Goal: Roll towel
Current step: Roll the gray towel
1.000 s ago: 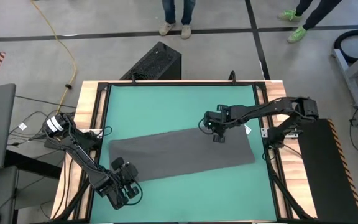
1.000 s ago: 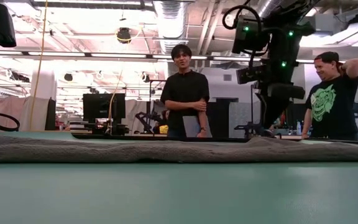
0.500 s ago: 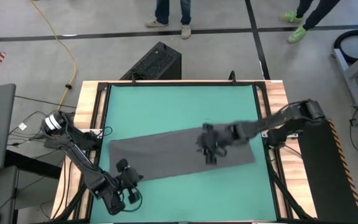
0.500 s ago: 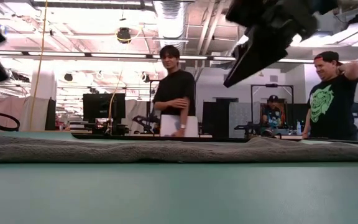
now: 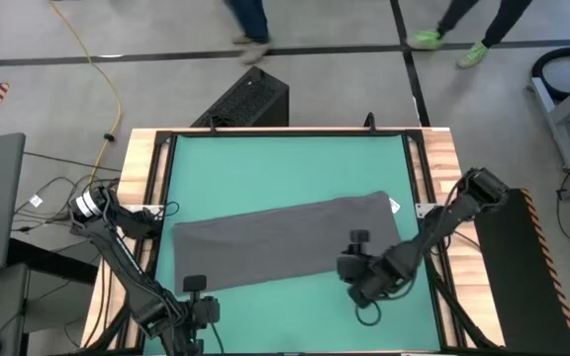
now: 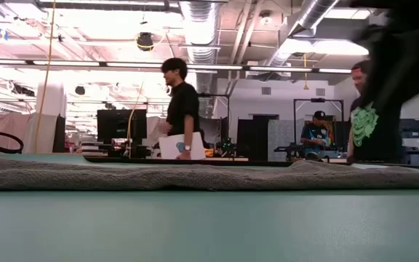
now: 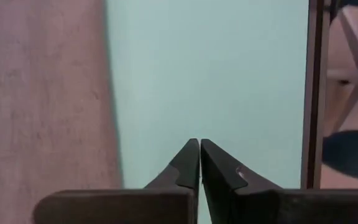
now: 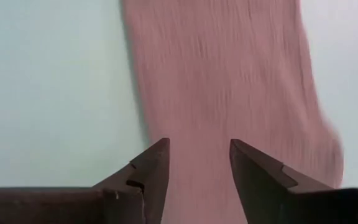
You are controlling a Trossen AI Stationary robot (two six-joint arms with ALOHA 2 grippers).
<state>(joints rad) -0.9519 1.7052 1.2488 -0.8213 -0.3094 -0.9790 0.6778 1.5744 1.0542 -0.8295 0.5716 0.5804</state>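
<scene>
The dark grey towel (image 5: 285, 242) lies spread flat across the green mat (image 5: 285, 168), slanting from near left to far right, with its white tag (image 5: 394, 206) at the far right corner. In the low view the towel (image 6: 195, 175) is a low strip. My right gripper (image 5: 352, 265) (image 8: 199, 146) hovers open over the towel's near long edge (image 8: 143, 118), toward its right end, touching nothing. My left gripper (image 5: 202, 307) (image 7: 199, 144) is shut above bare mat by the near left corner, with the towel (image 7: 42, 93) off to one side.
A black frame (image 5: 156, 158) runs around the mat, and its rail (image 7: 316, 93) lies close to my left gripper. A black box (image 5: 250, 99) stands beyond the far edge. People (image 6: 179, 109) stand and walk in the room behind. Bare mat lies on the far and near sides of the towel.
My right gripper has swung from the towel's far edge across the cloth toward the table's near edge. My left gripper has drawn back from the towel's near left corner toward the near edge and risen out of the low view. The towel has stayed flat.
</scene>
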